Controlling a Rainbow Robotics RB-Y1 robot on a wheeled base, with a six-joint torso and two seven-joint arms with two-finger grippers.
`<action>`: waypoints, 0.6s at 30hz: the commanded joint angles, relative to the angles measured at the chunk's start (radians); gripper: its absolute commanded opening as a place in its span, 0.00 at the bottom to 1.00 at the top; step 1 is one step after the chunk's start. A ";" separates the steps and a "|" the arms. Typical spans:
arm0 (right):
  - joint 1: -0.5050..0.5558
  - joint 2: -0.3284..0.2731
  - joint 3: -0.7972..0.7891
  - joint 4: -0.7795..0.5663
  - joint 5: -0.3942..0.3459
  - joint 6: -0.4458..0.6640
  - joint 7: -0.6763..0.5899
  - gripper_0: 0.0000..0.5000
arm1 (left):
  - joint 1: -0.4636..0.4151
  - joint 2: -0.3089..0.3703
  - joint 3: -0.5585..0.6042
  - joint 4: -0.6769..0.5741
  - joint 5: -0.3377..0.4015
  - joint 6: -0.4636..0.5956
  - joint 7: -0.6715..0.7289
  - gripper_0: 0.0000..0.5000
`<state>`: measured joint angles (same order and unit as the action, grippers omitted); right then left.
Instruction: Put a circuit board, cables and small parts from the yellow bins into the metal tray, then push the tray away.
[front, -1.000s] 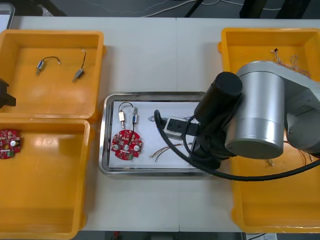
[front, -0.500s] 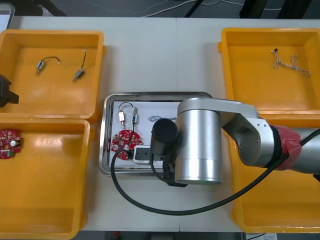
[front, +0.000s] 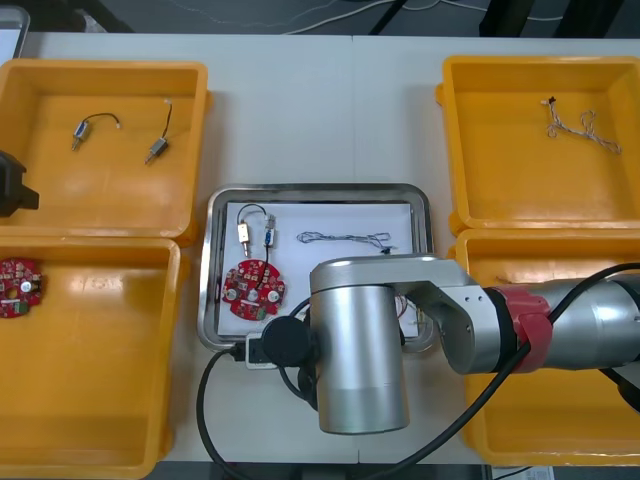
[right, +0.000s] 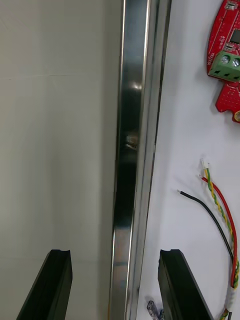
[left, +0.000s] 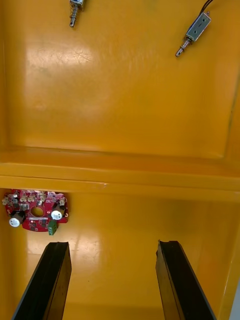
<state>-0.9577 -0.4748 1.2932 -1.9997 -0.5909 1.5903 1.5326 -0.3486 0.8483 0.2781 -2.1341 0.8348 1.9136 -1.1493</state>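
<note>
Right, loading looks finished to me: the metal tray (front: 318, 188) holds a circuit board (front: 253, 287), small metal parts (front: 243, 232) near its far-left corner, a twisted cable (front: 345, 238) along its far side, and a red and yellow cable (right: 220, 205) beside a black cable (right: 197, 200) towards its near edge. Only the push is left. My right gripper (right: 114, 255) sits at the tray's near rim, fingers spread, one over bare table (right: 50, 125), the other over the white liner. Yellow bins (front: 100, 66) flank the tray closely on both sides, so I judge the push must run straight; the table beyond the far rim lies open. My left gripper (left: 112, 245) hangs over the far-left bin, fingers spread.
</note>
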 joint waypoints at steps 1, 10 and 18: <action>0.002 0.035 0.035 -0.004 0.049 -0.016 -0.008 1.00 | 0.011 0.026 -0.013 -0.024 -0.002 0.006 0.036 1.00; 0.027 0.084 0.037 0.061 0.099 -0.033 -0.011 1.00 | 0.011 0.023 -0.013 -0.024 0.018 0.006 0.048 1.00; 0.057 0.088 0.037 0.076 0.128 -0.049 -0.011 1.00 | 0.011 0.021 -0.013 -0.024 0.014 0.006 0.051 1.00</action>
<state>-0.9288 -0.4128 1.3202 -1.9211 -0.4845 1.5554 1.5323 -0.3486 0.8483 0.2756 -2.1341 0.8439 1.9136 -1.1491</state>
